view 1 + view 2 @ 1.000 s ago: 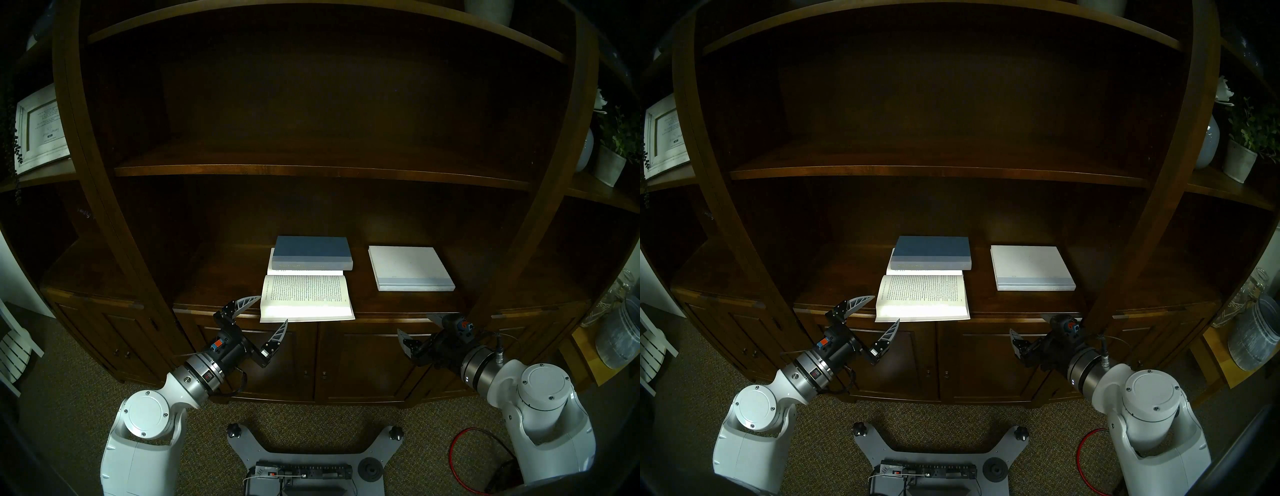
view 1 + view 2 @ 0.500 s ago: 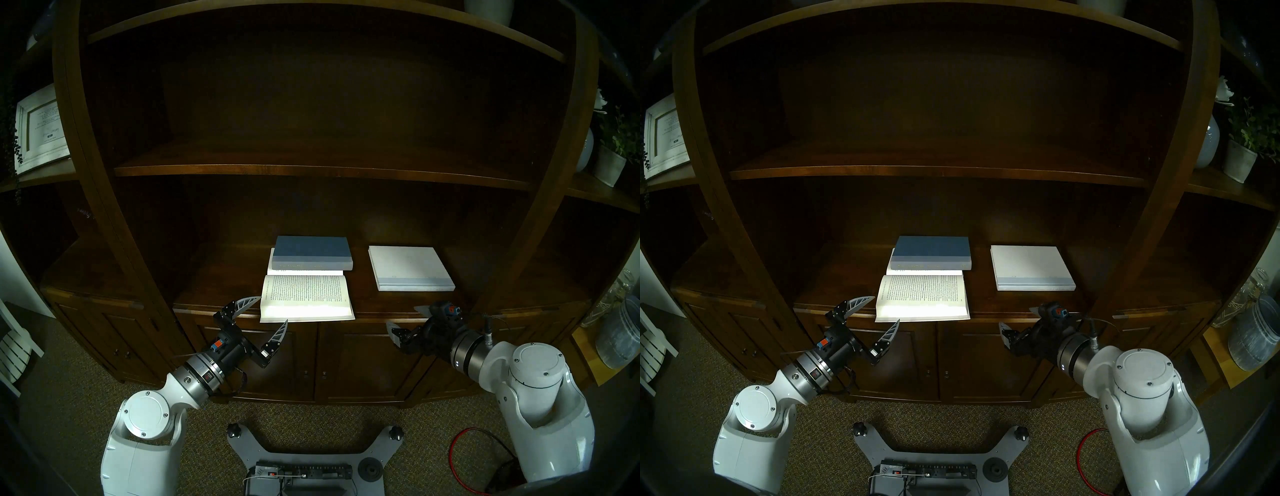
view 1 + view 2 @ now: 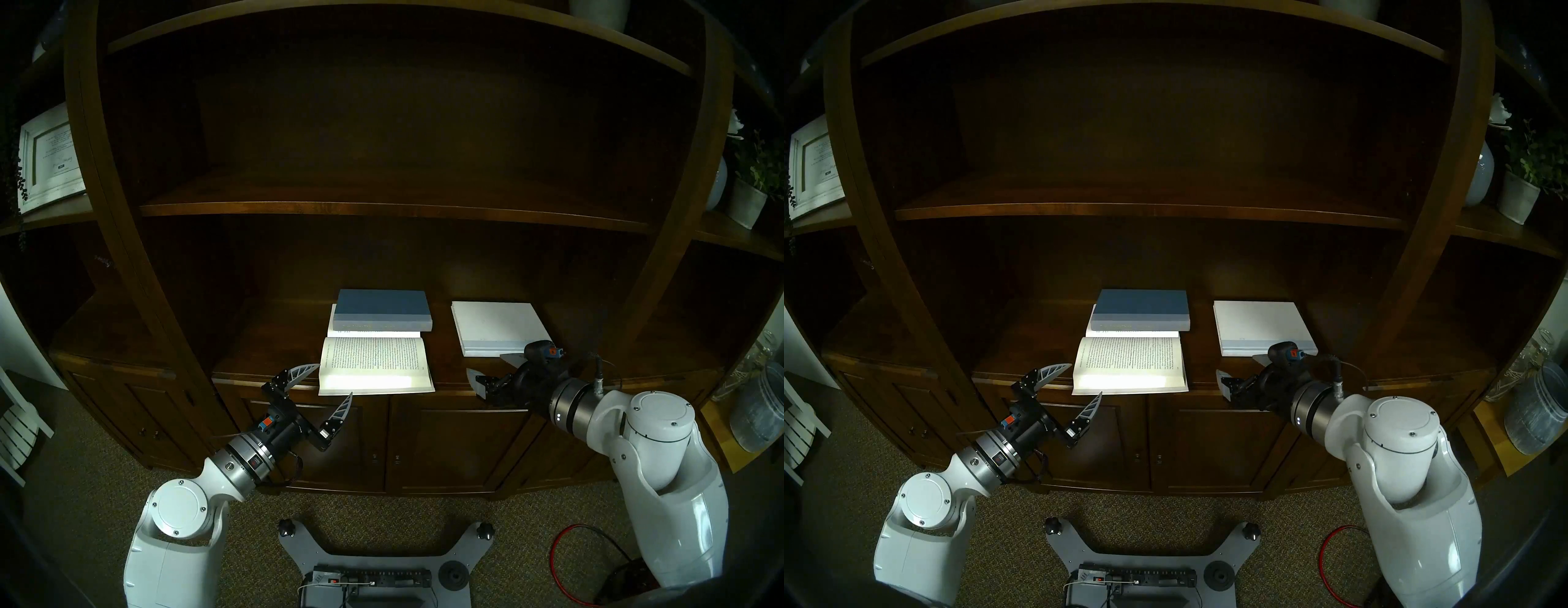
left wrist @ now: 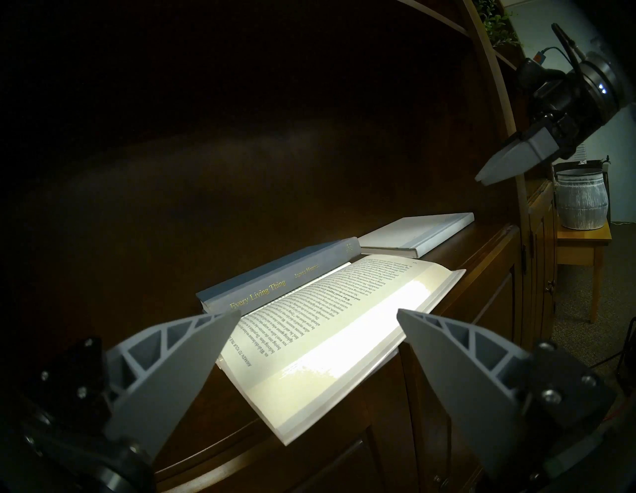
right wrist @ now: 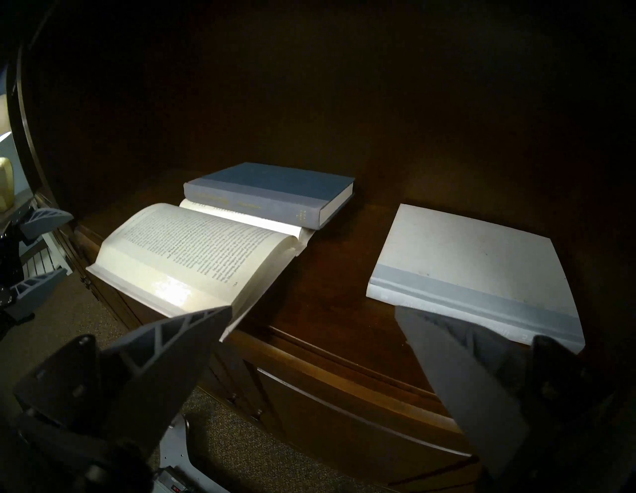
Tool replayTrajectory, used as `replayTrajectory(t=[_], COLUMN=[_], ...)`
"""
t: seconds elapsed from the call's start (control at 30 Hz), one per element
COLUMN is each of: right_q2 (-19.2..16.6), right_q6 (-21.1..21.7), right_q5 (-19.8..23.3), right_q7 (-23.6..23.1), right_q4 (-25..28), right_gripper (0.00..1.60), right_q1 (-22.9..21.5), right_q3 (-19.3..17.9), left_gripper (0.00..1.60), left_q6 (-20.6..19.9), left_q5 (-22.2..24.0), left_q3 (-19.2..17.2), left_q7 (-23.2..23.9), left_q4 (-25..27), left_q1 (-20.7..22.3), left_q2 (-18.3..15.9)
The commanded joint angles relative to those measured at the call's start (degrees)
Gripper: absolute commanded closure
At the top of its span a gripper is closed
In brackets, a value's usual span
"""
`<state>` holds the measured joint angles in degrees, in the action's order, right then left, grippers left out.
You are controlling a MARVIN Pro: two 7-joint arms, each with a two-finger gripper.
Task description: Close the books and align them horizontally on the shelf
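Nearest, on the carpet: grey robot base (image 3: 373, 564) with a power strip, red cable (image 3: 568, 547) coiled at right.

Above that, left claw (image 3: 335, 378) wide open and empty, level with the shelf (image 3: 263, 339) edge, one fingertip just beside the open book's near-left corner, the other below its overhanging edge. Touching or not: cannot tell.

Right claw (image 3: 488, 368) also spread wide, empty, tilted down over the shelf's front edge, in front of the white book (image 3: 496, 325); one finger overlapping the white book's near-right corner in the head view, hovering above it in the left wrist view.

Open book lying flat, printed pages up, near edge jutting past the shelf lip. White book closed, flat, right of it and well apart, pale-blue band toward the near side.

Farther back, blue book (image 3: 382, 309) closed, resting on the open book's far half, grey-blue spine facing near.

Beyond, upper shelf board (image 3: 382, 208). Far left a framed picture (image 3: 51, 157); far right a potted plant (image 3: 751, 187) and a grey bucket (image 3: 759, 412).
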<state>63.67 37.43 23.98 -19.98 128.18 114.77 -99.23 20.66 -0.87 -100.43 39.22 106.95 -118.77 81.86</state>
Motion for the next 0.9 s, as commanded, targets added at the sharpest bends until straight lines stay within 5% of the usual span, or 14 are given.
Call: replayTrajectory(t=[0.0,0.53,0.87], right_q2=[-0.67,2.41,6.0], right_q6=[-0.25,0.71,1.26], right_q5=[4.47,7.68,8.25], right_q7=[-0.62,1.7,4.99], right_q4=[-0.59,-5.31,-9.97], right_gripper=[0.0,0.0,0.0], right_q1=[-6.08,-15.21,-19.51], right_q3=[-0.51,8.25,10.54], left_gripper=[0.0,0.0,0.0], left_q6=[0.41,0.39,0.37], left_q5=[0.17,0.12,0.09], left_q3=[0.12,0.07,0.04], left_q7=[0.04,0.07,0.09], left_q4=[1.33,1.11,0.91], left_q1=[0.77,0.81,0.84], left_q2=[-0.03,0.06,0.12])
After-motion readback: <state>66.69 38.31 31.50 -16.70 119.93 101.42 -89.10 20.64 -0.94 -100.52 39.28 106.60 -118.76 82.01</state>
